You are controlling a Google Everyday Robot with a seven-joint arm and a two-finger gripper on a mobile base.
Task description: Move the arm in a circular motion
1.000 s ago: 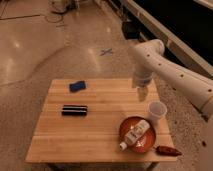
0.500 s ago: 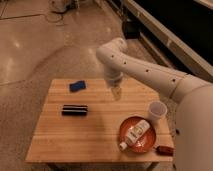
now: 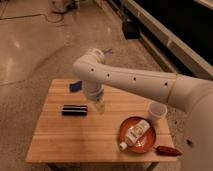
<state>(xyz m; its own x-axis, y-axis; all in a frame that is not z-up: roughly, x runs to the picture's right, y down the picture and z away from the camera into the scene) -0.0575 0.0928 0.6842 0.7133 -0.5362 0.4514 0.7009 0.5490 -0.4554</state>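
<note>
The large glossy white arm (image 3: 135, 82) reaches in from the right edge and bends at a rounded joint (image 3: 90, 65) over the wooden table (image 3: 90, 135). Its pale tapered tip, the gripper (image 3: 101, 107), points down well above the table's middle, right of a black rectangular object (image 3: 74, 109). The gripper holds nothing that I can see.
A blue object (image 3: 75, 86) lies at the table's back left, partly behind the arm. A white cup (image 3: 157, 112) stands at the right. A red-orange plate (image 3: 150, 145) holds a white bottle (image 3: 134, 135). A small reddish object (image 3: 167, 150) lies at the front right edge.
The arm has swung leftward and toward the table's front over the last second; its tip went from near the white cup to the table's middle. The objects have not moved.
</note>
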